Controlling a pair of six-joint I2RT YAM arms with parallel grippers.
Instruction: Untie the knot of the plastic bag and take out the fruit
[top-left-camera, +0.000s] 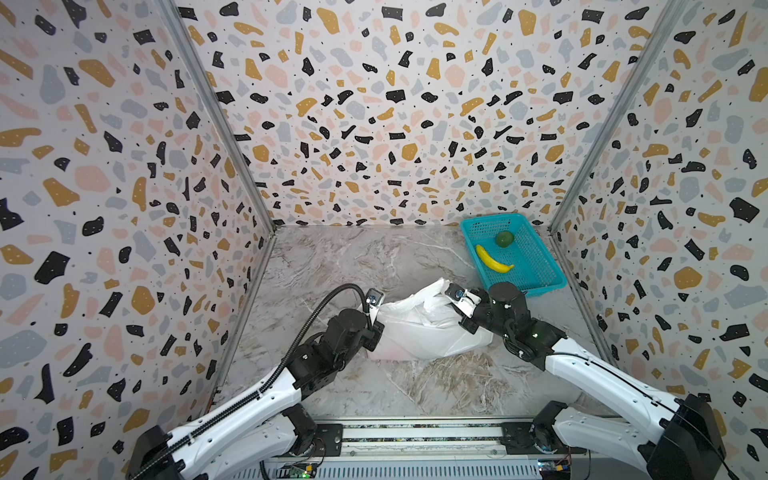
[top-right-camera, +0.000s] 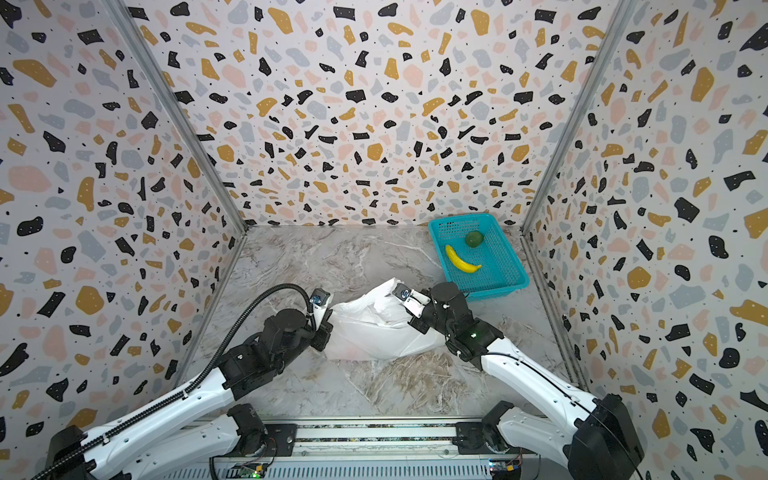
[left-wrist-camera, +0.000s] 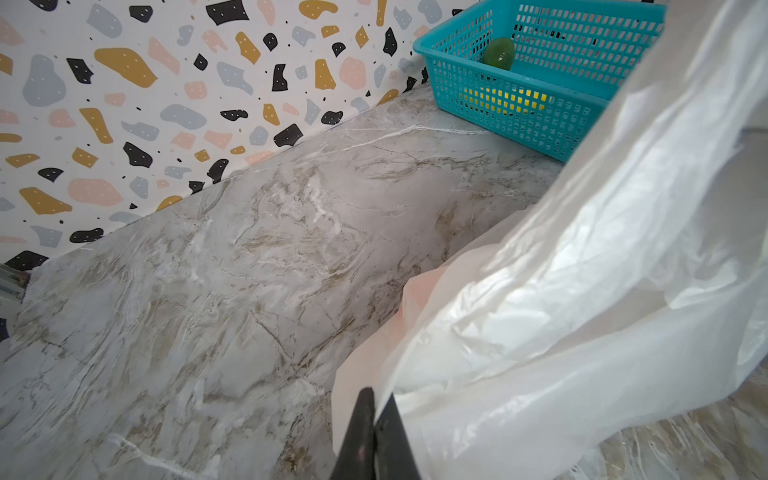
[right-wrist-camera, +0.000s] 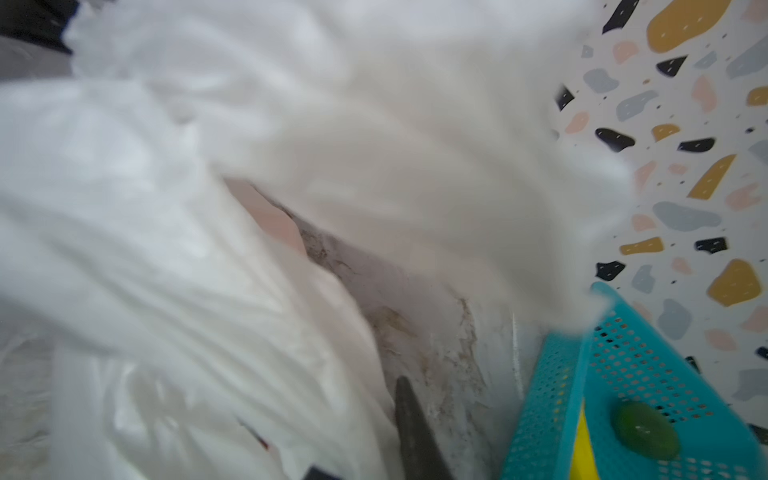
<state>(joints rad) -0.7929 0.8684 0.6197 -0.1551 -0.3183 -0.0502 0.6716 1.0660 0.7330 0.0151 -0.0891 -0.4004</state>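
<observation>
Left hand (left-wrist-camera: 375, 401) pinches an edge of the plastic bag (left-wrist-camera: 561, 291) on the surface (left-wrist-camera: 208, 311); right hand (right-wrist-camera: 409, 411), pressed together, perhaps grips plastic too.

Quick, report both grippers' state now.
Left gripper: closed, pinching the plastic bag edge.
Right gripper: closed against the bag's top; whether it holds film cannot be told.

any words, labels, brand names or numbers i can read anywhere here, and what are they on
No text can be read in any view.
thin white plastic bag: plain, no print shows.
teal mesh plastic basket: no label shows.
small circuit boards on the front rail: any markings are too small to read.
</observation>
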